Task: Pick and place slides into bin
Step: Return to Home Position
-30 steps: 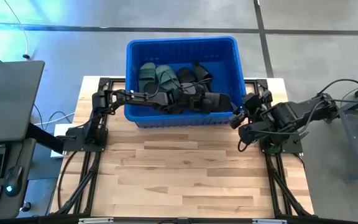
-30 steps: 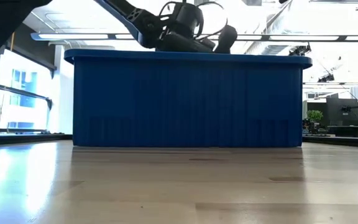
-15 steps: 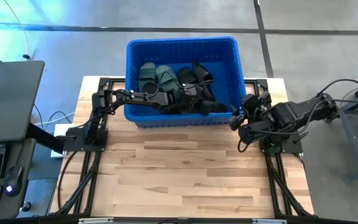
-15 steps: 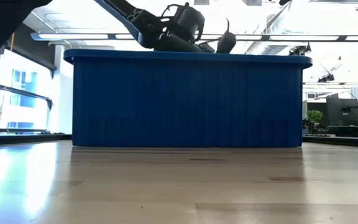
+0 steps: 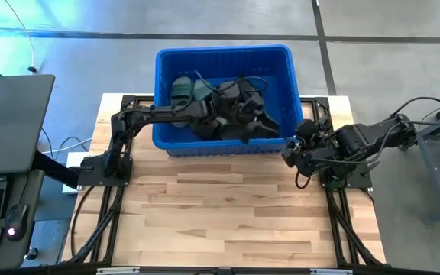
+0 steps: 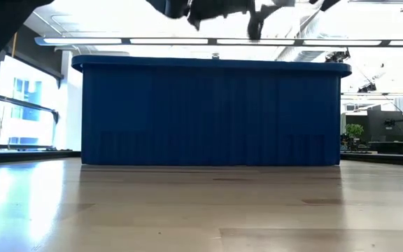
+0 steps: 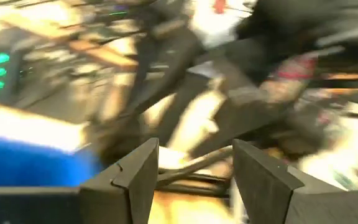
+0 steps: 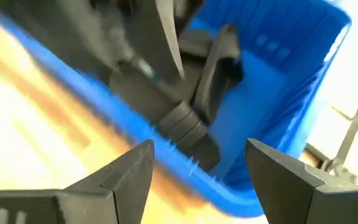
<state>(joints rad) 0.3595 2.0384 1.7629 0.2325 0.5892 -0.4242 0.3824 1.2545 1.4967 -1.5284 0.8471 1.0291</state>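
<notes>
Because the left pincer (image 5: 268, 127) hangs spread and empty over the bin (image 5: 220, 51), with its arm reaching across the heap of slides (image 5: 182, 90) inside, the likeliest trouble, as I judge it, is a snag on the way out. A finger or the wrist cable could hook a strap and drag a slide over the rim, or the forearm could clip the near wall if it drops too soon while pulling back. The right pincer (image 5: 290, 150), also spread and holding nothing, sits just beside the bin's right front corner above the tabletop (image 5: 228, 214). The two arms are near each other there, so a careless swing could knock them together or shove the bin. Every slide I can see lies in the bin, green toward the left, black toward the right; none shows on the tabletop. Half a second ago the left pincer was down at rim level among the black slides; now it stands clear above the rim in the low view, while the right arm has barely shifted.
</notes>
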